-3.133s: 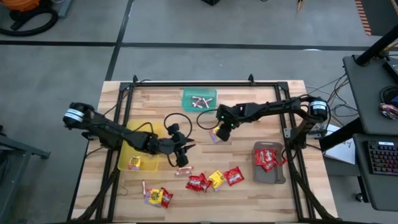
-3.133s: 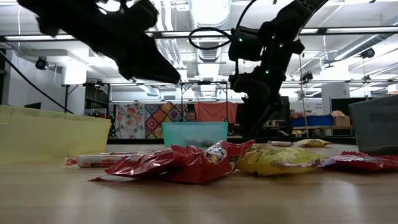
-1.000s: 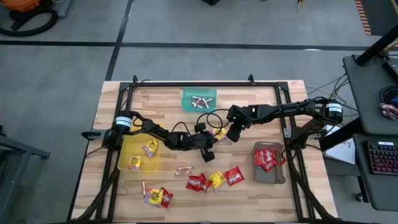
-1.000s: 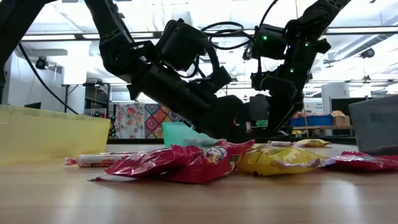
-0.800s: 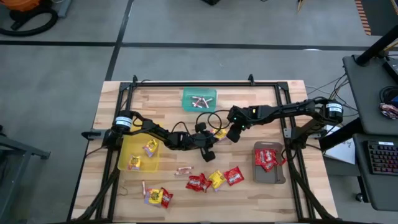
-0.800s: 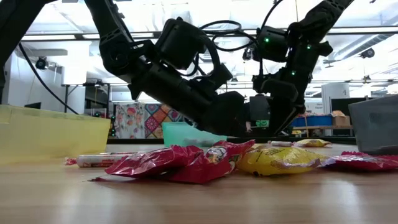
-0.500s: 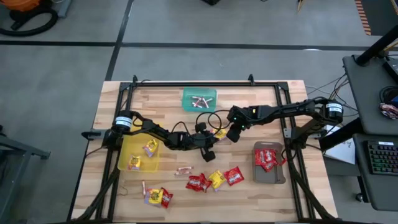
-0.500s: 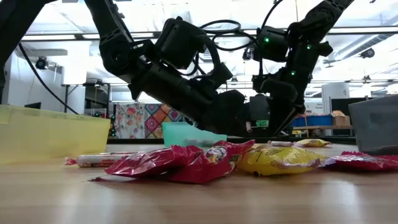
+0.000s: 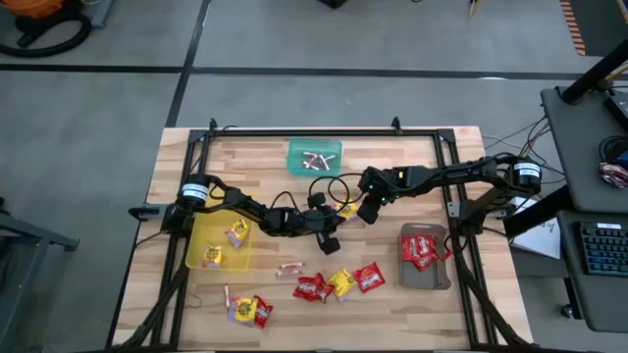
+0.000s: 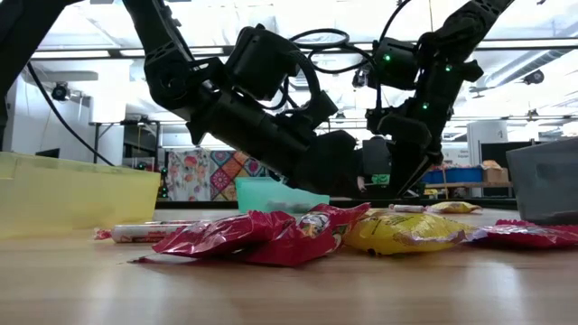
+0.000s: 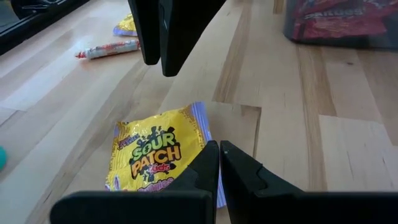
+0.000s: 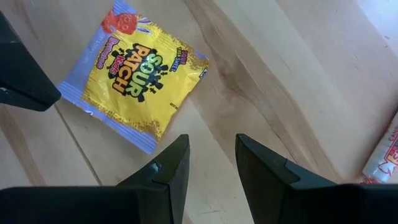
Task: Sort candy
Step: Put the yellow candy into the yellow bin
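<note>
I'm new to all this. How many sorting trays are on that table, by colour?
Yellow tray: 1
Green tray: 1
Grey tray: 1
Total: 3

A yellow Sour Patch packet point(image 12: 135, 74) is laid flat mid-surface. Red packets point(image 9: 312, 287) and a yellow one point(image 9: 340, 282) are clustered nearer; twisted rolls point(image 9: 314, 158) are gathered farther off.
</note>
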You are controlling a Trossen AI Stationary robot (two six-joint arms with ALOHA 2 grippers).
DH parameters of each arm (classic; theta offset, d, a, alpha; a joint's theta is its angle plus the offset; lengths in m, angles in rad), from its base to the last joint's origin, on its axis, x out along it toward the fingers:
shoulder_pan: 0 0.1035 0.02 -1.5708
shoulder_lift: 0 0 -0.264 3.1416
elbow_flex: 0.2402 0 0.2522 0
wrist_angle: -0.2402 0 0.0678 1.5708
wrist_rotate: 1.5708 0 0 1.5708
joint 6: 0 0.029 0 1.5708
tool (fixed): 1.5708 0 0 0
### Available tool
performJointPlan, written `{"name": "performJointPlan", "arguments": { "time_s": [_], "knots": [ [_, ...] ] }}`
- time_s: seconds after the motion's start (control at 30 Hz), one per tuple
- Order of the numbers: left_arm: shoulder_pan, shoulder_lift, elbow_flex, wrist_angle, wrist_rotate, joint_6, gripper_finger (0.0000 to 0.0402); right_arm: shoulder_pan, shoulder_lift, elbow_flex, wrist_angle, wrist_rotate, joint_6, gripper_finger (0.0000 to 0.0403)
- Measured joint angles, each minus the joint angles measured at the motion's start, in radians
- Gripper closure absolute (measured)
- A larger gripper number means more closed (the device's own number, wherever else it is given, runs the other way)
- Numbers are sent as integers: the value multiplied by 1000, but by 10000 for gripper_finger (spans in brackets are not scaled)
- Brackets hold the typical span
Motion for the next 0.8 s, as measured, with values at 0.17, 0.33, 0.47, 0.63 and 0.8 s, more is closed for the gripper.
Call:
{"name": "performJointPlan", "arguments": {
  "time_s": [0.17,0.33,0.47,0.63,0.8],
  "knots": [
    [0,0,0,0,0,-3,401,0,0,0,1,1,1,280],
    [0,0,0,0,0,-3,401,0,0,0,8,1,8,280],
    [0,0,0,0,0,-3,401,1,0,0,21,1,10,280],
    [0,0,0,0,0,-4,401,1,0,0,23,1,11,280],
    [0,0,0,0,0,-4,402,0,0,0,24,1,20,280]
  ]
}}
